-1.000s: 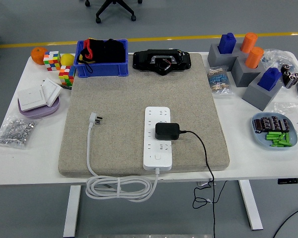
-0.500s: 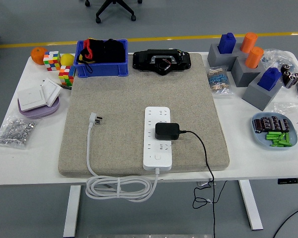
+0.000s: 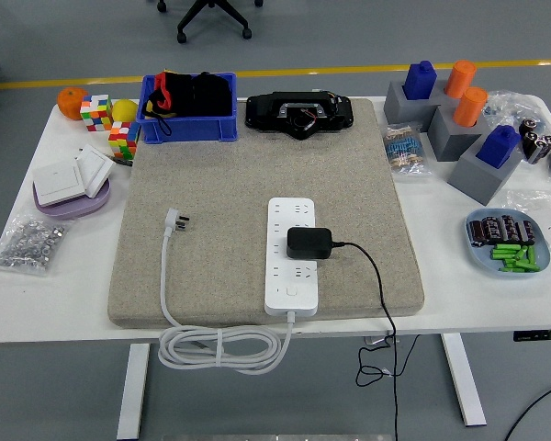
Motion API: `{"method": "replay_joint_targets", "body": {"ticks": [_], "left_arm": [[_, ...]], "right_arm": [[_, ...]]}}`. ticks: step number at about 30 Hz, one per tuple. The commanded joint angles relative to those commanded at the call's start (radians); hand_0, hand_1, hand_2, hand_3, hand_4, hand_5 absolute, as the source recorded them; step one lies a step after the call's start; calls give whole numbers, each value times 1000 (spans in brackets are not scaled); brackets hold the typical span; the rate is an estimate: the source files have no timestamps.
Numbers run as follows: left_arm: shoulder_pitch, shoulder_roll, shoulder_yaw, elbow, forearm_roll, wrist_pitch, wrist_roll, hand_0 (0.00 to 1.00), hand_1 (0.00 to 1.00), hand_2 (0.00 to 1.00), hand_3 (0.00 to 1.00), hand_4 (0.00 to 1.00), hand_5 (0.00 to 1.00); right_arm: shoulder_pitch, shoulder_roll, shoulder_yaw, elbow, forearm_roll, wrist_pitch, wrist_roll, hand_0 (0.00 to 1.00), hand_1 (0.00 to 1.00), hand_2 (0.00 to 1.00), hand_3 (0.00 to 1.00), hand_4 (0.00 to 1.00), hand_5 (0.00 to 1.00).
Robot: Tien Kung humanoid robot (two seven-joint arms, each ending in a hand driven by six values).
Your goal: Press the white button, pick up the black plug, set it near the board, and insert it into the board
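A white power strip (image 3: 292, 256) lies lengthwise on a beige mat (image 3: 230, 184) in the middle of the table (image 3: 55, 303), its button end toward the near edge. The white button (image 3: 292, 292) shows near that end. A black plug (image 3: 309, 243) sits on the strip's right side, pressed into a middle socket, and its black cable (image 3: 378, 285) runs right and off the near edge. The strip's own white cord (image 3: 170, 276) curves along the mat's left part, its plug lying loose on the mat, and hangs coiled below the near edge.

Neither robot hand is in view, so the state of the fingers cannot be told.

At the far edge stand a blue bin (image 3: 188, 107) and a black device (image 3: 299, 112). Grey blocks (image 3: 459, 129) with blue and orange pegs occupy the far right corner.
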Motion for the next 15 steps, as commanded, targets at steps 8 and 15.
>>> {"method": "replay_joint_targets", "body": {"ticks": [8,15], "left_arm": [[2,2,-6,0,4,-2,-1,769,707,664,729,649,524],[8,-5,-47,0,32,-1,6,768,707,664,728,648,523]], "right_arm": [[8,-17,-1,-4,0,6,-13,760,710,605,650,998,793],[17,-15,-11,-8,-26,26,-72,775,724,671,687,998,792]]}}
